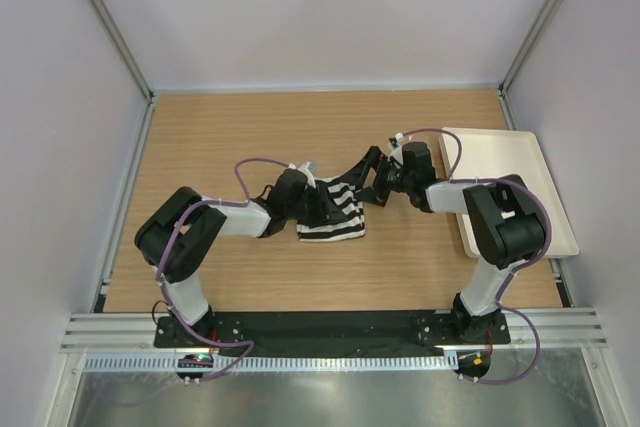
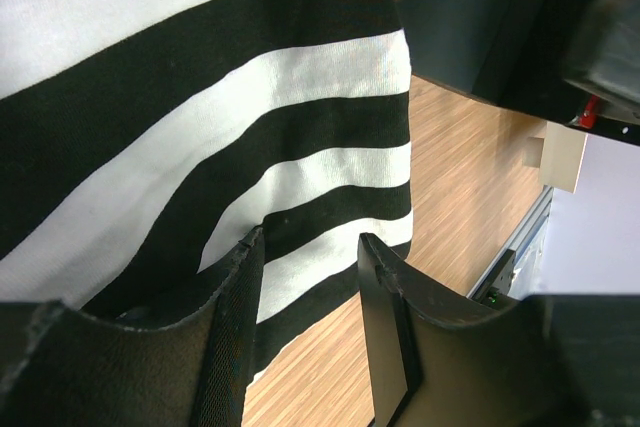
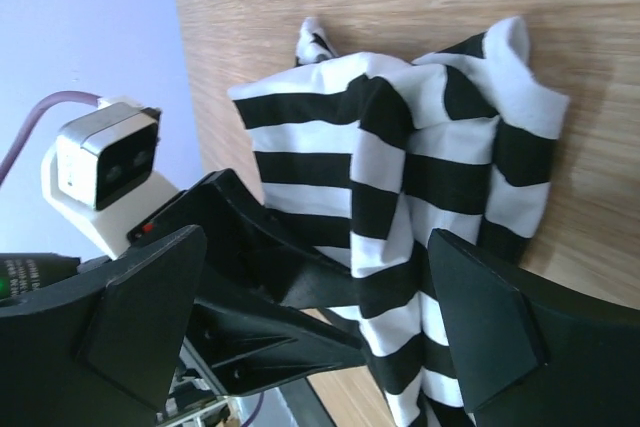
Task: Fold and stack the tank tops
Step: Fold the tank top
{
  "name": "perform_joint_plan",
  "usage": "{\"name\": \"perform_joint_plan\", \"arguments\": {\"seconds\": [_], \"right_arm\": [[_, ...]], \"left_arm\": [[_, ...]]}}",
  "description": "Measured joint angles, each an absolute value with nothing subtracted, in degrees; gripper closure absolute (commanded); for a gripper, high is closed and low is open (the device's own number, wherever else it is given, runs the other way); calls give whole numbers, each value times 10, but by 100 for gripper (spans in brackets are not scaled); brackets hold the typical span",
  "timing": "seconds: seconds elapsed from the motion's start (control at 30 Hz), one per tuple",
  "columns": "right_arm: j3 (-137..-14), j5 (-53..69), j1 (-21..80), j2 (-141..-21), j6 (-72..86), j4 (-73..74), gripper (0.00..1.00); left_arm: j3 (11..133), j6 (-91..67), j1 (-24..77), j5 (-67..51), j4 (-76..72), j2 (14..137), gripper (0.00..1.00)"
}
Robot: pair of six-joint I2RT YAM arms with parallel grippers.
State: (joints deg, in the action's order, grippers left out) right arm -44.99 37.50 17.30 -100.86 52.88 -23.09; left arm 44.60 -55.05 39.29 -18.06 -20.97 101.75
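Observation:
The tank top (image 1: pixel 336 219) is a black-and-white striped cloth, lying bunched and partly folded on the wooden table between the two arms. My left gripper (image 1: pixel 320 203) rests low on its left part. In the left wrist view the stripes (image 2: pixel 200 97) fill the left and middle of the frame, and the left gripper (image 2: pixel 310 242) shows a clear gap with nothing pinched. My right gripper (image 1: pixel 366 175) hovers at the cloth's upper right corner. In the right wrist view it (image 3: pixel 318 242) stands wide open over the tank top (image 3: pixel 420 147), with nothing held.
A plain white tray (image 1: pixel 495 152) lies on the table at the right, partly under the right arm. Grey walls and metal posts enclose the table. In the right wrist view the left arm's black fingers (image 3: pixel 290 277) cross in front of the cloth.

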Motion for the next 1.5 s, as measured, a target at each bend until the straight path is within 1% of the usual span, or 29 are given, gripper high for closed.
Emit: {"name": "perform_joint_plan", "arguments": {"seconds": [0.4,0.67,0.83,1.1,1.23,1.5], "right_arm": [[-439,424,177,-1012,559,-259,0],[-450,443,196,-1058,586,-288,0],[-472,445,201,-1087,592,-295,0],[-500,409,200,-1081,536,-217,0],[-501,406,198,-1084,540,-220,0],[-548,408,198,-1127,577,-249,0]], "left_arm": [[446,-550,393,-181,-210,1018,55],[446,-550,393,-182,-214,1020,55],[446,-550,393,-183,-217,1021,55],[446,-550,393,-186,-219,1023,55],[446,-550,393,-187,-221,1024,58],[446,-550,393,-191,-231,1031,59]]}}
